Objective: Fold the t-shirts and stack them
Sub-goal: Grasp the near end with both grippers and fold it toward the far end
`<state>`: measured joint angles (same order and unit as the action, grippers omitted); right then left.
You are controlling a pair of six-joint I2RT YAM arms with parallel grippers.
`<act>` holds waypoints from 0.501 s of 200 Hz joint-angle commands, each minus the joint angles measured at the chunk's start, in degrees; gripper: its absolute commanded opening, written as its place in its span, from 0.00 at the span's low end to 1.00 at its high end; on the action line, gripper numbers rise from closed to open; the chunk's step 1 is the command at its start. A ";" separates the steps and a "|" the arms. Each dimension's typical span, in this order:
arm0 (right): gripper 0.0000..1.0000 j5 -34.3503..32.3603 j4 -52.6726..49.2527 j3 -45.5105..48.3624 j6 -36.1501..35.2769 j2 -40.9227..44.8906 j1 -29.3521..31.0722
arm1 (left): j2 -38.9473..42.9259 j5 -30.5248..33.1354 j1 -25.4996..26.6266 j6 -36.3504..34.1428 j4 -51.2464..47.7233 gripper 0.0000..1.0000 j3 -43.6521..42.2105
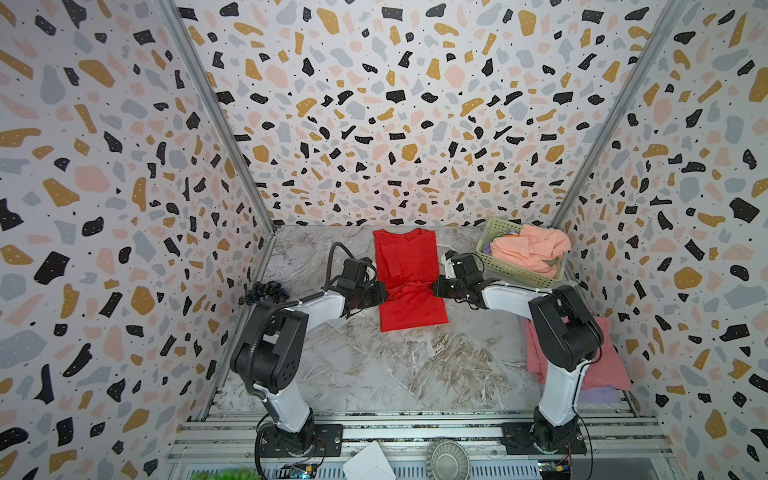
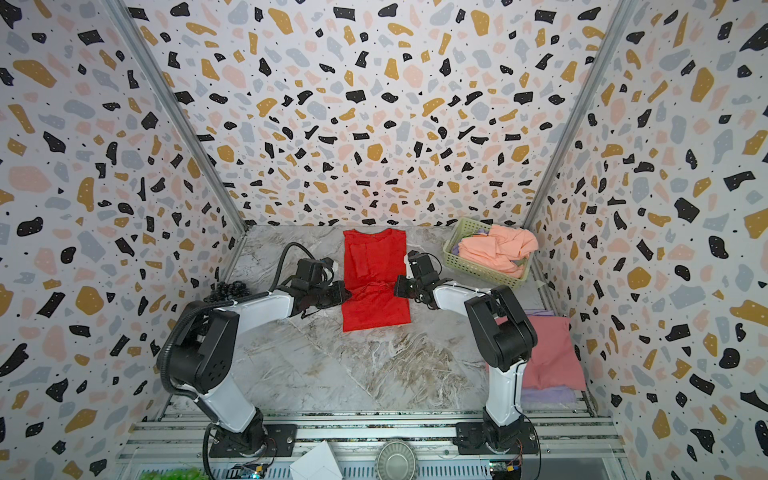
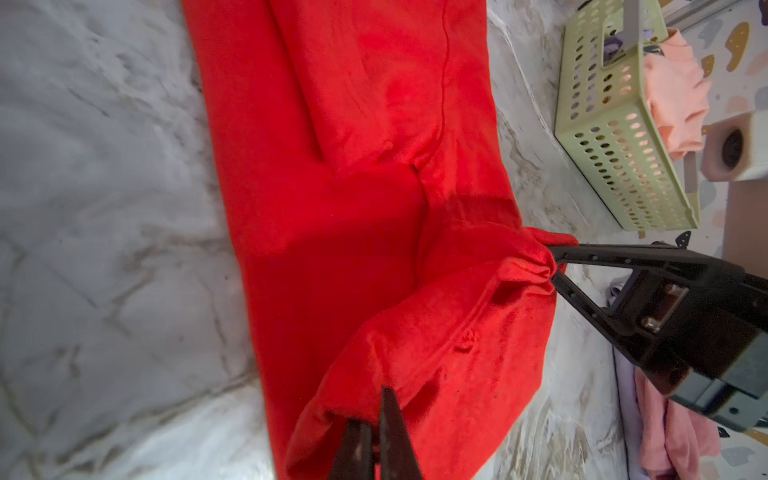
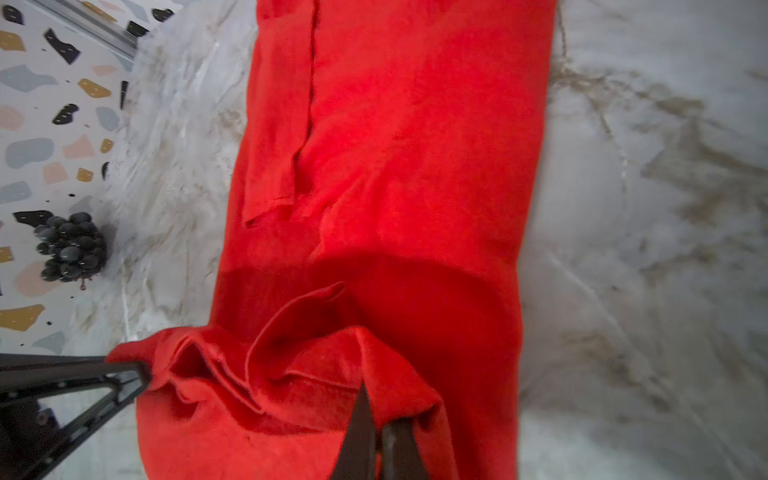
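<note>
Red t-shirt: lies lengthwise on the marble table, at its middle toward the back wall, sleeves folded in; a raised ridge of cloth crosses it between the two grippers.

Left gripper: jaws pinched together on the shirt's left edge, cloth gathered at the fingertips.

Right gripper: jaws pinched together on the shirt's right edge; seen from the left wrist, the cloth bunches at its tips.

Peach-orange t-shirt: crumpled in the pale green basket at the back right, with a bit of lavender cloth beside it.

Dusty pink t-shirt: folded at the right edge of the table, resting on a lavender t-shirt, partly hidden by the right arm.

Bunch of dark grapes: by the left wall.
</note>
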<state>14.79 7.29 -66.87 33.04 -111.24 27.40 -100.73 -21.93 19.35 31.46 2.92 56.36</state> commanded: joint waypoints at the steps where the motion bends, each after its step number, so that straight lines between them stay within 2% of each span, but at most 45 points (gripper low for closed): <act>1: 0.00 0.58 -1.21 -3.89 -1.94 -1.06 -1.40 | -2.44 -1.02 -1.39 -1.36 3.66 0.00 3.43; 46: 0.00 3.73 -1.18 -7.84 -1.95 -3.78 -3.48 | -7.77 -2.83 -2.44 -2.05 3.40 0.00 10.14; 58: 0.06 4.70 -0.57 -8.91 -2.11 -4.67 -3.99 | -9.22 -2.96 -2.81 -2.09 3.34 0.00 11.72; 68: 0.15 5.96 1.18 -9.48 -1.74 -5.26 -4.69 | -10.60 -3.27 -3.41 -2.02 3.40 0.00 13.27; 87: 0.20 7.90 5.56 -10.77 0.87 -6.64 -6.63 | -13.47 -4.38 -4.96 -0.74 4.25 0.00 16.71; 100: 0.34 9.71 7.54 -12.22 2.72 -7.83 -8.23 | -15.50 -5.64 -6.09 0.23 5.16 0.13 19.59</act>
<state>20.80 9.96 -75.75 32.86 -117.45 21.93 -113.30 -25.26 15.70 30.81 4.84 71.31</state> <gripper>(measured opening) 0.239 0.051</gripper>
